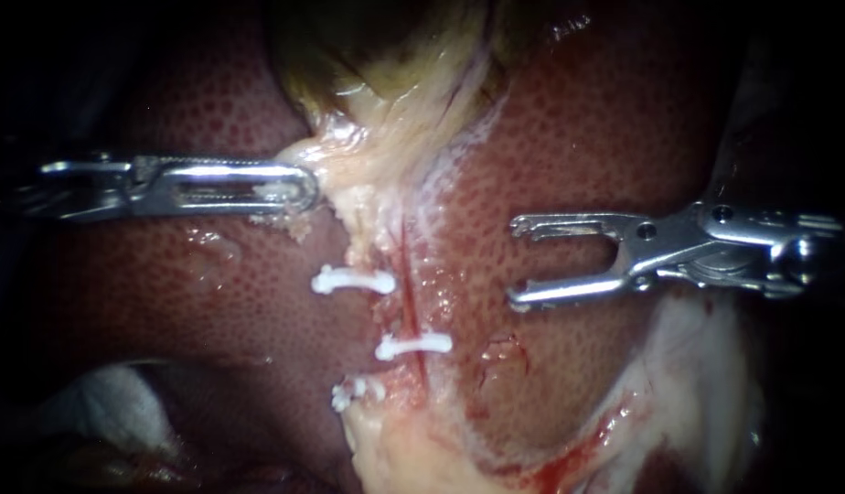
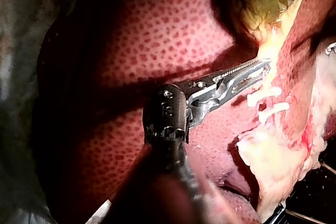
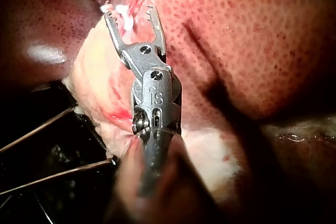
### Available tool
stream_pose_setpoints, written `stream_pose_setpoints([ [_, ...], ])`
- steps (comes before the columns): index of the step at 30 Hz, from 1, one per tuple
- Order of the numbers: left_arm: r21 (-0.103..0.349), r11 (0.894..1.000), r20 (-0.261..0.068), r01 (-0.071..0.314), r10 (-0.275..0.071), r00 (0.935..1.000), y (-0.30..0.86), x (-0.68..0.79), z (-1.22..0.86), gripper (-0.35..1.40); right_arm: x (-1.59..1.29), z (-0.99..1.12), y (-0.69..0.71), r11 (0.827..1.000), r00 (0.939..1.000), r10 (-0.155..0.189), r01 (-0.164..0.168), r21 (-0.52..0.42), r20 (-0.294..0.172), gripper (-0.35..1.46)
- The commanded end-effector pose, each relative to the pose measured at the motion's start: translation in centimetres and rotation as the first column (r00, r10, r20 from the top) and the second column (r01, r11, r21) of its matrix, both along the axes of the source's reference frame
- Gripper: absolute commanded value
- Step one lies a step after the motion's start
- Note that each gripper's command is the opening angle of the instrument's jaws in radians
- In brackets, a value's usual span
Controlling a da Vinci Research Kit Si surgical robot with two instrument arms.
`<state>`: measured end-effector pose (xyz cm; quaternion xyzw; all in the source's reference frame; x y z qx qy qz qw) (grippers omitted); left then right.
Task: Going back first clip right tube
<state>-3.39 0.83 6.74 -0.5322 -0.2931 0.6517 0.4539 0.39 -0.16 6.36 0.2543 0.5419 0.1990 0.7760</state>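
Clip (image 1: 413, 345), white, crosses the red tube (image 1: 409, 293); right pincer (image 1: 521, 261) spread, left pincer (image 1: 302, 188) pinching pale tissue (image 1: 354, 169).

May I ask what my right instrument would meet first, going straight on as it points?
Probably the reddish tube, above its clip; the right instrument faces it with open jaws, though depth is unclear.

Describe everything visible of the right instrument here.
The right instrument is shiny metal: a hinged wrist and two slim jaws with hooked tips, wide open and empty. It enters from the right, roughly level, over the liver, jaws pointing toward the white clips on the pale tissue, clear of them. Contact with the liver cannot be judged.
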Motion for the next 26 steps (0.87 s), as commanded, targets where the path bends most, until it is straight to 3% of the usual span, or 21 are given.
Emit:
stream_pose_setpoints([
  [1,0.002,1.0,-0.004,-0.003,0.003,1.0,0.0,-0.04,0.05,-0.35,0.0,0.03,-0.01,1.0,1.0,-0.002,0.002,0.0,-0.001,0.49],
  [11,-0.003,0.999,-0.021,-0.032,0.032,0.9993,-0.05,-0.4,0.35,-0.35,0.0,0.06,-0.06,1.0,0.9997,-0.019,0.019,0.003,-0.013,0.49],
  [26,-0.004,0.999,-0.022,-0.037,0.037,0.9991,-0.07,-0.43,0.39,-0.35,-0.01,0.06,-0.07,1.0,0.9994,-0.029,0.029,0.007,-0.02,0.5],
])
